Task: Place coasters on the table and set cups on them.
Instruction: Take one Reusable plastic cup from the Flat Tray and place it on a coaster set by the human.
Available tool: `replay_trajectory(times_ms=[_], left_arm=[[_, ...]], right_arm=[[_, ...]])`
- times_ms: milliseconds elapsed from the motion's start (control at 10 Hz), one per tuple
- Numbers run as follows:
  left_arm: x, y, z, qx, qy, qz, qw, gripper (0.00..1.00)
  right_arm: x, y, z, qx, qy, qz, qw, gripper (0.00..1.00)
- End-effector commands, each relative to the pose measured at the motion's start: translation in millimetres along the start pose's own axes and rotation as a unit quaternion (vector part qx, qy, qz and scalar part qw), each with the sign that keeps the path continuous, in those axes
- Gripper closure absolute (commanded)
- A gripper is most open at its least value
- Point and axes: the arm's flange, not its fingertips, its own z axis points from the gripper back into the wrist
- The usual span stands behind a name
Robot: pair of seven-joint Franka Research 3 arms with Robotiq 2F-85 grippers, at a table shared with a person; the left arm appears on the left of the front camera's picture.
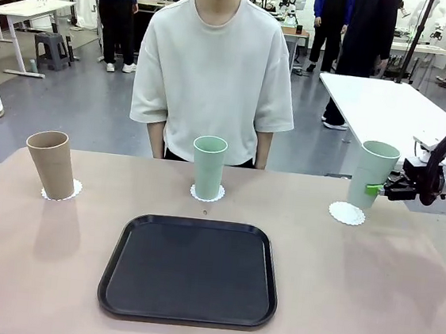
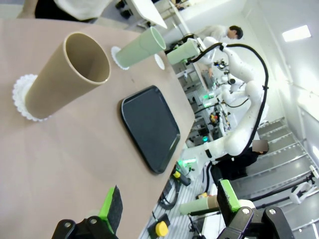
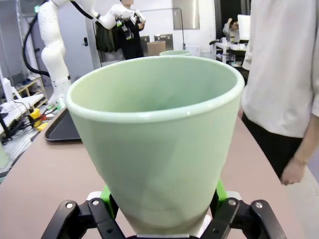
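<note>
Tan-brown cup (image 1: pixel 51 163), two mint green cups (image 1: pixel 208 167), white lacy coasters (image 1: pixel 346 213), black tray (image 1: pixel 191 269), beige-pink table (image 1: pixel 369 294).

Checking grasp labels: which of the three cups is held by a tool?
The mint cup on the right, clamped by the right tool over its coaster; the other two stand free.

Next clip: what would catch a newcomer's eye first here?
The right gripper, reaching in from the right edge, is shut on a mint cup held tilted over the right-hand coaster. A tan cup at the left and a second mint cup at the far middle already stand on coasters, with a black tray lying in front.
</note>
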Motion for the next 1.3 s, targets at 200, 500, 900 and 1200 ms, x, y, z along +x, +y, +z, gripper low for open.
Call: replay_trajectory(times_ms=[200, 500, 900, 1200], left_arm=[[0.3, -1.1, 2.4, 0.001, 0.002, -0.001, 1.0, 0.0], [0.3, -1.1, 2.4, 0.001, 0.002, -0.001, 1.0, 0.0], [0.3, -1.1, 2.4, 0.001, 0.002, -0.001, 1.0, 0.0], [0.3, -1.1, 2.4, 0.001, 0.002, -0.001, 1.0, 0.0]], right_arm=[[-12.2, -22.0, -6.3, 0.009, -0.003, -0.027, 1.0, 0.17], [-20.5, -26.1, -10.5, 0.014, -0.004, -0.036, 0.999, 0.17], [-29.5, -27.9, -13.5, 0.021, -0.006, -0.044, 0.999, 0.17], [-30.3, -28.5, -12.6, 0.022, -0.005, -0.046, 0.999, 0.17]])
